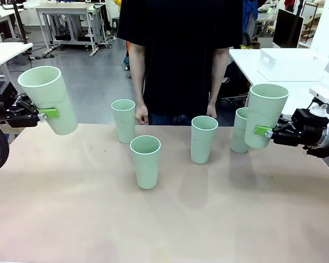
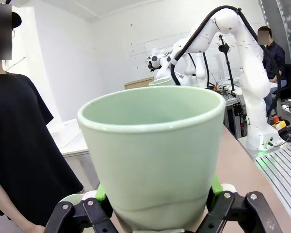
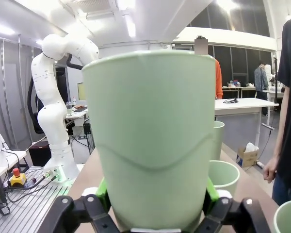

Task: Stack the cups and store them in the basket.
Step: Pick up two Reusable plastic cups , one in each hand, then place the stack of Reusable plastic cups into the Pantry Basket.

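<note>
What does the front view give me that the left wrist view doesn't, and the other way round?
Front view: four cups standing on the table, the right hand shut on a raised cup, and the white basket on a side table at far right.
Left wrist view: the right arm down to its base, with a seated person beyond it.
Both: the left hand shut on its tilted cup, and the person in black across the table.

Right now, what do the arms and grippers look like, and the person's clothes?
The left gripper and right gripper are black linkages with green pads. The left arm and right arm are white and rounded; a black cable loops by the left wrist. The person wears a black short-sleeved T-shirt.
</note>
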Robot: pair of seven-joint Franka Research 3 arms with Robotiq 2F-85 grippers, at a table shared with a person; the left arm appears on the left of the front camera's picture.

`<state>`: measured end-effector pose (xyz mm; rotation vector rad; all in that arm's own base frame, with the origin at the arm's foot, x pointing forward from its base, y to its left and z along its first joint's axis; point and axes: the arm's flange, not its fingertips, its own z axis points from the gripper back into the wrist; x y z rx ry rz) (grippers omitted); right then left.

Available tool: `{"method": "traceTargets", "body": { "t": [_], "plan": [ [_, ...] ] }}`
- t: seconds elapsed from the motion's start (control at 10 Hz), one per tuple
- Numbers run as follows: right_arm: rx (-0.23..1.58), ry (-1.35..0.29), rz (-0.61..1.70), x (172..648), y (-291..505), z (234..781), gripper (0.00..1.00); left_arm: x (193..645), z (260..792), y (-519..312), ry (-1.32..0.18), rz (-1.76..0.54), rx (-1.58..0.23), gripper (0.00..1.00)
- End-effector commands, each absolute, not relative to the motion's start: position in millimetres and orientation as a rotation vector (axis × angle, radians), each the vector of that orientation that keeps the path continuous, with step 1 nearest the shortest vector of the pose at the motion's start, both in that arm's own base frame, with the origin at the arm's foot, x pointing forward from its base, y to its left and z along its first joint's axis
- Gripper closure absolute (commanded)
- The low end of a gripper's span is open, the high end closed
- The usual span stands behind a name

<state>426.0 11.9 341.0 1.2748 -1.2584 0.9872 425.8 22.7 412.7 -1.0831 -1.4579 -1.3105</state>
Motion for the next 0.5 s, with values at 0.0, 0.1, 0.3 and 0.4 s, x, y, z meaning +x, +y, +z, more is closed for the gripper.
{"method": "traceTargets", "body": {
  "t": [0.0,0.1,0.3,0.4],
  "plan": [
    [1.256,-1.29,0.985,427.5,13.7,342.5,0.17,425.3,415.8,23.5,-1.471,-1.322,-1.094,0.14],
    [1.256,-1.29,0.985,427.5,13.7,342.5,0.17,425.3,415.8,23.5,-1.471,-1.322,-1.094,0.14],
    [1.256,-1.29,0.985,427.5,13.7,342.5,0.17,425.3,415.8,23.5,-1.471,-1.322,-1.094,0.14],
    [1.256,-1.29,0.985,427.5,13.7,342.5,0.17,425.3,415.8,23.5,-1.471,-1.322,-1.094,0.14]
  ]
}}
